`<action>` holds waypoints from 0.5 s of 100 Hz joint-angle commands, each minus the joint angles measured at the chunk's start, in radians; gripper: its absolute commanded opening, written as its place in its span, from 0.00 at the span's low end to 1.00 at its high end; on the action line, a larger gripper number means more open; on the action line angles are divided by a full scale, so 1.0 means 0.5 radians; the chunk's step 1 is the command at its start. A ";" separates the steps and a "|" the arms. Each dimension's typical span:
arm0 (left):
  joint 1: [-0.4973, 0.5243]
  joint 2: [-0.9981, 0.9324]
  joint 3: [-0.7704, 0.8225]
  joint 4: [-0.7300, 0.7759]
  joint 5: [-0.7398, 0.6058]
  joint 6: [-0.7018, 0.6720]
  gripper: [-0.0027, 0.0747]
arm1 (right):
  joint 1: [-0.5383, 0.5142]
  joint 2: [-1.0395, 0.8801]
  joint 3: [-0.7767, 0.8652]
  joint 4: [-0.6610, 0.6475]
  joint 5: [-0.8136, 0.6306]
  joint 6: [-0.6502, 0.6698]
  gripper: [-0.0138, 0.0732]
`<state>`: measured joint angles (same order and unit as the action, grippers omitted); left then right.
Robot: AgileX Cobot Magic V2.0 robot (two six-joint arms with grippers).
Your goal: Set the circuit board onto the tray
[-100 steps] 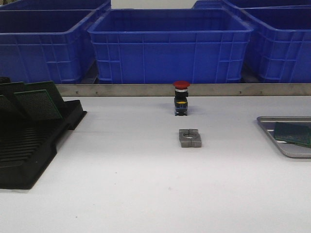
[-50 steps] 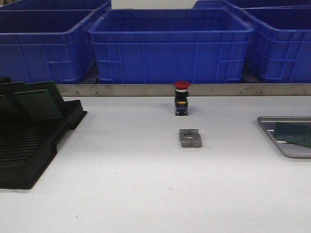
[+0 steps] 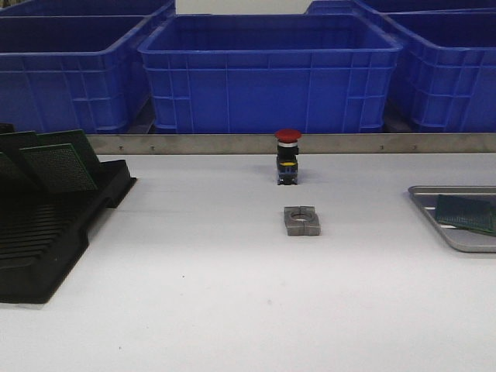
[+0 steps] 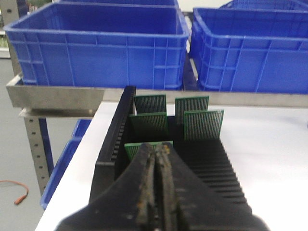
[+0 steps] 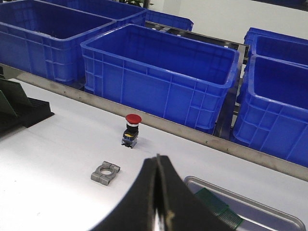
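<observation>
The tray point(image 3: 457, 221) lies at the counter's point(image 3: 232, 294) right edge, cut off by the frame, a green board point(image 3: 467, 212) lying in it. More boards point(image 4: 203, 124) stand in the black rack point(image 3: 46, 232) at left. Both the left gripper point(image 4: 156, 150) and the right gripper point(image 5: 157, 159) have their jaws pressed together, empty. In the right wrist view the gripper hides part of the tray.

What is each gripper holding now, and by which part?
Nothing is held. The left gripper is shut and empty above the black rack; the right gripper is shut and empty near the tray.
</observation>
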<state>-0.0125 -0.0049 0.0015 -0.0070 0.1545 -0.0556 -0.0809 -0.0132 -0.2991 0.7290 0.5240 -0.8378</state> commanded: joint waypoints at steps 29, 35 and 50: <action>-0.012 -0.061 0.096 -0.022 -0.143 -0.025 0.01 | 0.002 0.010 -0.048 0.041 -0.116 -0.011 0.09; -0.012 -0.061 0.096 -0.022 -0.143 -0.025 0.01 | 0.002 0.010 -0.048 0.041 -0.116 -0.011 0.09; -0.012 -0.061 0.096 -0.022 -0.143 -0.025 0.01 | 0.002 0.010 -0.048 0.041 -0.116 -0.011 0.09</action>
<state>-0.0125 -0.0049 0.0000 -0.0066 0.1671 -0.0579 -0.0809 -0.0132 -0.2991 0.7290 0.5240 -0.8378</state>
